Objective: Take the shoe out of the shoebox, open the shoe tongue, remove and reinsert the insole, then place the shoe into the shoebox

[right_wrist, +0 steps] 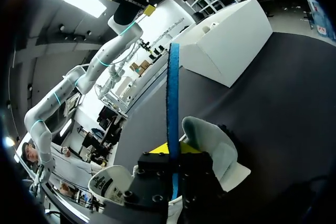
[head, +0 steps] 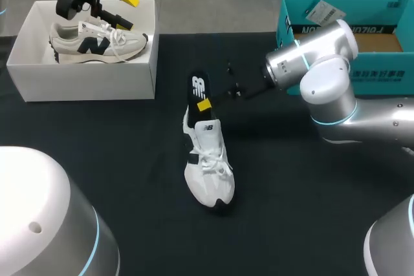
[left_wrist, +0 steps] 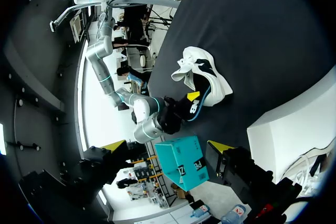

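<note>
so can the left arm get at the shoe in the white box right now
Probably yes. The left gripper hangs open over the white box, which has no lid, and the shoe lies uncovered inside. Nothing stands between them.

Your left arm's gripper [head: 126, 10] hangs raised at the far left, fingers spread apart. Your right arm extends toward the middle, its gripper [head: 204, 104] clamped on the insole [head: 198, 86].
</note>
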`<state>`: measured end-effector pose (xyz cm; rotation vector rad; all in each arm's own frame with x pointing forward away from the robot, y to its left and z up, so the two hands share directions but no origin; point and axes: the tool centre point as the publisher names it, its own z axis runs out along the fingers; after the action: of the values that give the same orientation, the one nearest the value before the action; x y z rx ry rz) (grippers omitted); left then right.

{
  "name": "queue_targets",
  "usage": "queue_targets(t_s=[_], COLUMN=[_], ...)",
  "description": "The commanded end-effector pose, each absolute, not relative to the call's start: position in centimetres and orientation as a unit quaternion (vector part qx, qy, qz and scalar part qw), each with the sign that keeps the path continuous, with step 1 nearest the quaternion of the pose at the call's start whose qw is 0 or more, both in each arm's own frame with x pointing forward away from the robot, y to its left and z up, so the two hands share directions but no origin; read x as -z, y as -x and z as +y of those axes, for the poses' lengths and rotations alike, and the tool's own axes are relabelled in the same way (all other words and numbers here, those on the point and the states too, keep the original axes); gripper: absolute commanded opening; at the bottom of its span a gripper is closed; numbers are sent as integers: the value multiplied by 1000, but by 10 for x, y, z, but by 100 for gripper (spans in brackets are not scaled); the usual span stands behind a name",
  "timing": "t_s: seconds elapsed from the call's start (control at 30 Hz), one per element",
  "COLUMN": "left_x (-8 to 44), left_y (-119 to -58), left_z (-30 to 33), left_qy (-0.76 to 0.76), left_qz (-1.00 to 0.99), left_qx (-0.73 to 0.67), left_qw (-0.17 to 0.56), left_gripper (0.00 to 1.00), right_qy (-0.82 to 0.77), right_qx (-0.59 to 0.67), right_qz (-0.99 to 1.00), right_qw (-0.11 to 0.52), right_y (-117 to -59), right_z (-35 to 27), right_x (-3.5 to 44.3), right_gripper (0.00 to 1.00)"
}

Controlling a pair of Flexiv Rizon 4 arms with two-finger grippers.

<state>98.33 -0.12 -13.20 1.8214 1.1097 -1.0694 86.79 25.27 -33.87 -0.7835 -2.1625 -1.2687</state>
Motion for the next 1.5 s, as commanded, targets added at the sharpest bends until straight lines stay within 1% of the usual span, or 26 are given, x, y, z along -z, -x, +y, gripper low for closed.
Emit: queue_targets(t_s=[0.03,0.17,0.2,0.23,0.27,0.3,0.37,0.5,0.6,0.63,0.7,0.73,1.17,1.5], left_x=[132,132,132,132,132,132,132,132,132,132,132,132,132,132], left_y=[-984,-984,-984,-984,-984,-984,-984,-984,-984,-984,-984,-984,-984,-984], left_z=[-1,-1,-1,-1,-1,-1,-1,-1,-1,-1,-1,-1,-1,-1], left_qy=[-711,-711,-711,-711,-711,-711,-711,-711,-711,-711,-711,-711,-711,-711], left_qz=[432,432,432,432,432,432,432,432,432,432,432,432,432,432], left_qx=[416,416,416,416,416,416,416,416,416,416,416,416,416,416], left_qw=[368,368,368,368,368,368,368,368,368,368,368,368,368,368], left_gripper=[100,100,100,100,100,100,100,100,100,100,100,100,100,100], right_qy=[293,305,308,308,310,310,309,308,309,309,308,306,315,328], right_qx=[467,465,471,477,479,482,487,489,494,496,498,500,471,471], right_qz=[-794,-793,-791,-788,-789,-789,-789,-793,-792,-791,-790,-790,-788,-781], right_qw=[255,249,242,238,229,222,212,193,183,181,181,182,240,247], right_y=[-861,-858,-858,-858,-859,-859,-862,-871,-879,-881,-883,-885,-867,-849], right_z=[259,259,258,257,256,255,253,251,250,250,252,253,255,254], right_x=[343,344,342,339,336,333,325,316,312,311,311,312,334,338], right_gripper=[0,0,11,24,32,38,40,39,33,29,15,0,0,0])
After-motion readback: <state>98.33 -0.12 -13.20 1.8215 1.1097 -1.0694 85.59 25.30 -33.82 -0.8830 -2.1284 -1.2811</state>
